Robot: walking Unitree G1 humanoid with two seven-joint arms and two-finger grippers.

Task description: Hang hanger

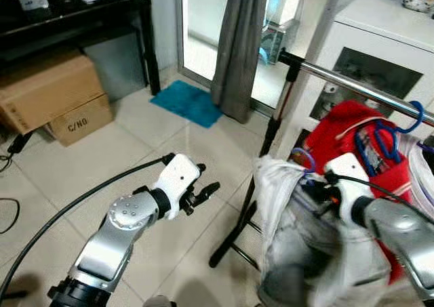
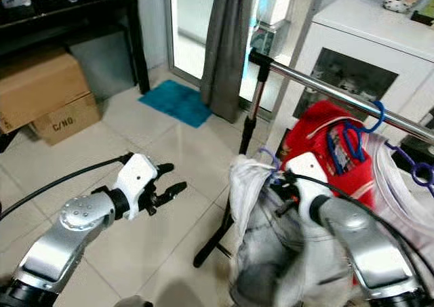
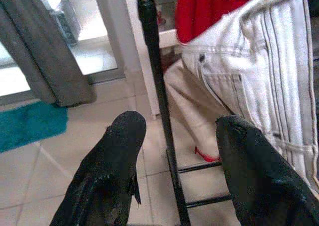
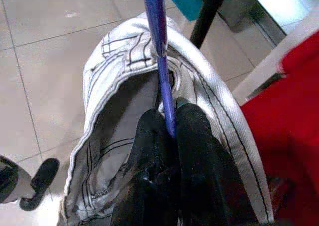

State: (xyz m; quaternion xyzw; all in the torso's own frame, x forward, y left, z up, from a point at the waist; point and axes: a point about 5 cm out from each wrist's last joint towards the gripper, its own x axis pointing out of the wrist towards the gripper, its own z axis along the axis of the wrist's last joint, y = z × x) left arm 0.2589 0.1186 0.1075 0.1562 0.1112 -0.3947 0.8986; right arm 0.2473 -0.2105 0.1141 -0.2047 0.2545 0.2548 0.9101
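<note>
My right gripper point(image 4: 169, 123) is shut on the thin blue hanger point(image 4: 158, 46), which carries pale grey-white jeans point(image 1: 298, 246) draped around it. In the eye views the hanger's blue hook point(image 1: 304, 160) sticks up by the right gripper point(image 1: 319, 185), below and in front of the chrome rail point(image 1: 352, 85). A red garment point(image 1: 339, 127) hangs from the rail on another blue hanger point(image 1: 390, 132). My left gripper point(image 1: 207, 192) is open over the floor to the left of the rack, holding nothing; in its wrist view the left gripper point(image 3: 179, 123) faces the rack's black post point(image 3: 157, 86) and the jeans point(image 3: 259, 61).
The rack's black post and foot point(image 1: 237, 232) stand between my arms. A grey curtain point(image 1: 237, 49), a blue mat point(image 1: 186, 102) and a glass door lie behind. Cardboard boxes point(image 1: 47, 93) sit at the left under a black table. A white cabinet point(image 1: 380, 43) is behind the rail.
</note>
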